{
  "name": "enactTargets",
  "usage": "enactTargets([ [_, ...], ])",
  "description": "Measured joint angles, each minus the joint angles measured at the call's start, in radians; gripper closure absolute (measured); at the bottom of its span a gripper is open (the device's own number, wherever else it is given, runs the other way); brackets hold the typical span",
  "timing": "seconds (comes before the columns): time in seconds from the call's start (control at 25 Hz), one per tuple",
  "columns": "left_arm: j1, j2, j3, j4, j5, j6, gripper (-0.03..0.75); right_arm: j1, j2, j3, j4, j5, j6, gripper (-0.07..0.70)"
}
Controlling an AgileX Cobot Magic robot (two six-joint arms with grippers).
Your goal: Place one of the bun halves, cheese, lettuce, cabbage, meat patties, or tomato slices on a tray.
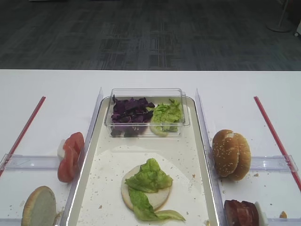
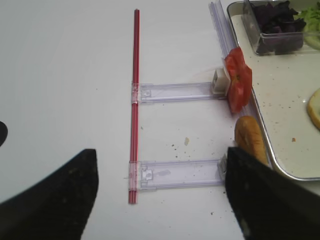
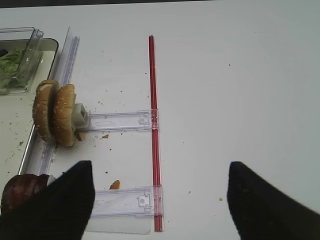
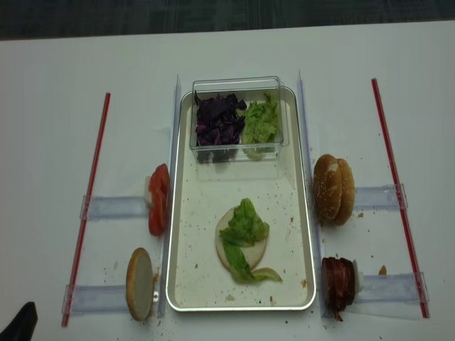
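Observation:
On the cream tray (image 1: 94, 155) lies a pale bun half (image 1: 157, 197) with a lettuce (image 1: 149, 178) leaf on it. A clear tub (image 1: 146, 92) at the tray's back holds purple cabbage (image 1: 130, 111) and more lettuce. Tomato slices (image 1: 69, 156) and another bun half (image 1: 40, 207) stand on edge left of the tray. Sesame bun halves (image 1: 230, 154) and meat patties (image 1: 241, 213) stand to its right. No cheese is in view. My right gripper (image 3: 160, 200) hangs open over bare table right of the patties. My left gripper (image 2: 160, 195) is open left of the bun half (image 2: 250, 140).
Red strips (image 1: 27, 127) (image 1: 275, 136) run along both sides of the table. Clear plastic rails (image 1: 33, 162) (image 1: 273, 163) join them to upright clear walls beside the tray. Crumbs dot the tray and the table.

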Motion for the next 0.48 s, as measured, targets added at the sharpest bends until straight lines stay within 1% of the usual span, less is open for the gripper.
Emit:
enactTargets([
  [0.48, 0.0, 0.0, 0.0, 0.0, 0.0, 0.0, 0.225, 0.0, 0.0, 0.0, 0.0, 0.0, 0.0, 0.061],
])
